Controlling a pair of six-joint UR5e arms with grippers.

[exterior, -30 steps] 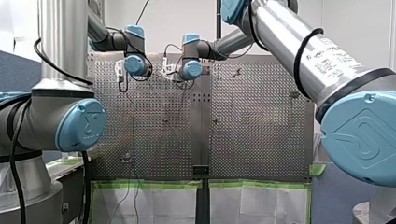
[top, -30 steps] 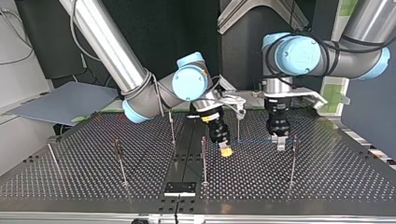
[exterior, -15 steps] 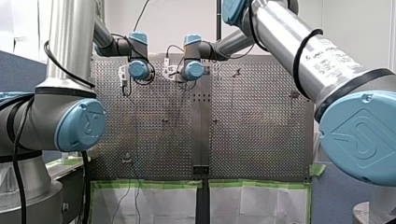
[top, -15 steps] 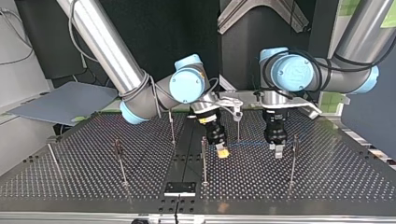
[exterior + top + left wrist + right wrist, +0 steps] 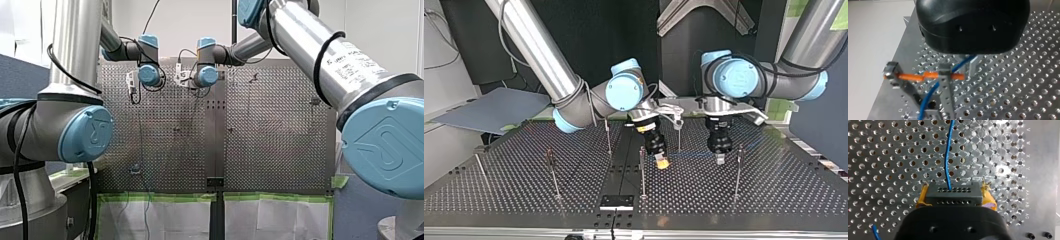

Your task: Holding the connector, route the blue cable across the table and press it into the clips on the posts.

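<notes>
Across the top view, all places are given from the middle post (image 5: 642, 170) on the perforated table (image 5: 774, 200). Far to its left stood an edge post (image 5: 479, 167), then a dark-tipped post (image 5: 553, 172). A thin post (image 5: 608, 137) stood behind it and just to its left. A black plate (image 5: 616, 201) lay in front of the middle post, slightly left.

Just right of the middle post hung my right gripper (image 5: 663, 162), tilted and low over the table, with that post close beside it. In the right wrist view the yellow pads (image 5: 988, 195) clamped the black connector (image 5: 952, 193), the jaws apart by its width. The blue cable (image 5: 948, 152) left the connector's face and ran ahead over the holes.

Further right a rear post (image 5: 679, 135) stood between the two grippers, at the cable's span. My left gripper (image 5: 720, 159) hung well right of the middle post and pointed straight down. Its jaws were narrow, pinched on the cable, which came out beside a metal finger (image 5: 972, 68). Just ahead stood a clip post (image 5: 944, 82) with an orange clip (image 5: 923, 76). The cable crossed it; whether it was seated I could not tell. An end post (image 5: 738, 170) stood just right of the left gripper.
</notes>
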